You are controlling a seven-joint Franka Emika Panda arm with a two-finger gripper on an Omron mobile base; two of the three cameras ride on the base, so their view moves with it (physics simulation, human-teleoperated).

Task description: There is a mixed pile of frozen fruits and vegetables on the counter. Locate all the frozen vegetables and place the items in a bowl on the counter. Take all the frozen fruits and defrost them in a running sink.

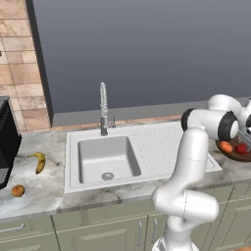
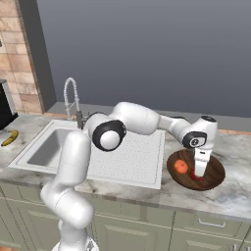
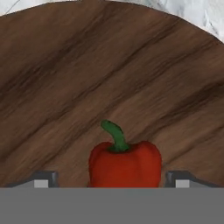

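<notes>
In the hand view my gripper (image 3: 113,180) is open low over the dark wooden bowl (image 3: 65,87). Its fingertips (image 3: 43,179) stand apart on either side of a red pepper (image 3: 124,162) that rests on the bowl's floor. From the right base view the gripper (image 2: 198,171) points down into the bowl (image 2: 215,177), with the pepper (image 2: 197,175) under it and a round orange-red tomato (image 2: 181,167) to its left. The yellow banana (image 1: 39,162) and a small round orange fruit (image 1: 18,190) lie on the counter (image 1: 39,196) left of the sink (image 1: 108,159).
A tall chrome coil faucet (image 1: 103,110) stands behind the basin, and I cannot make out any water from it. The dotted drainboard (image 1: 162,144) lies between the basin and the bowl (image 1: 240,156). A dark appliance (image 1: 7,142) sits at the counter's far left.
</notes>
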